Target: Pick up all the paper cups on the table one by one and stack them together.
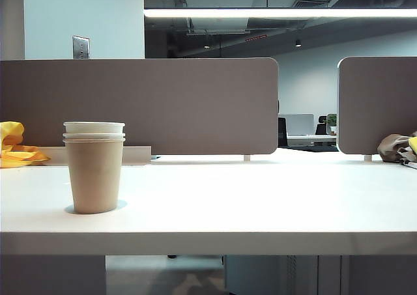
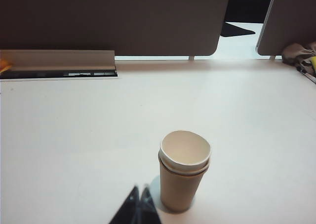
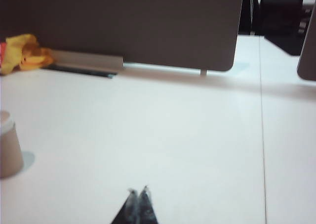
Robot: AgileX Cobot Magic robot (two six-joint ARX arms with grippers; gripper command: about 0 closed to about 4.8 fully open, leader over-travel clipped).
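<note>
Cups (image 1: 94,168) stand as one upright stack on the left part of the table (image 1: 260,204), near its front edge: the tan cup is outermost and sits on the tabletop, with two white rims showing one above the other at its mouth. The white cups' bodies are hidden inside the tan one. From the left wrist view the same stack (image 2: 183,172) shows an empty white interior, and the top rim looks slightly out of round. Left gripper (image 2: 139,190) hangs above the table just beside the stack, apart from it; its two dark fingertips meet at a point, so it is closed and holds nothing. Right gripper (image 3: 138,192) is over bare tabletop well apart from the stack, which appears only at the edge of that view (image 3: 10,155); its fingertips are likewise pressed together, closed and empty. Neither arm shows in the exterior view. Grey partition panels (image 1: 140,106) stand along the back edge of the table. Yellow cloth (image 1: 14,148) lies at the far left against the panel, and a brownish bundle (image 1: 397,148) lies at the far right.
</note>
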